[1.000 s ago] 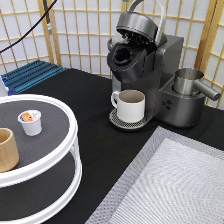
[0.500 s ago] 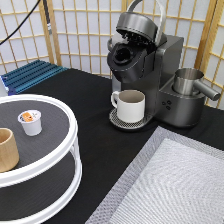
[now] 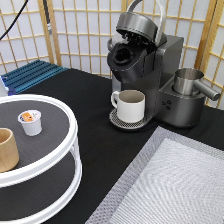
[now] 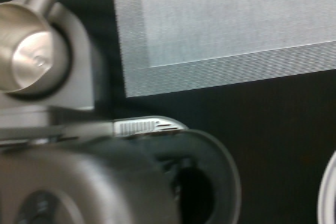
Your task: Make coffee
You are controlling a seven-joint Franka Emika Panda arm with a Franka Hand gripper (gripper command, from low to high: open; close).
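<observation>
No hand shows in the exterior view, so its state cannot be told. Coffee machine [image 3: 145, 70], lid raised, chamber empty; mug [image 3: 131, 105] beneath. Coffee pod [image 3: 31, 121] upright on the tiered tray [image 3: 65, 145] at the exterior view's left, beside the wooden cup [image 3: 7, 149]. A good grasp would take the pod alone.

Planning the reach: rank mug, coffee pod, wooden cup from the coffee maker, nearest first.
Tool not in exterior view; ranked from the coffee maker.
1. White mug, at its base.
2. Coffee pod, turntable's top tier.
3. Wooden cup, view's left edge.
</observation>
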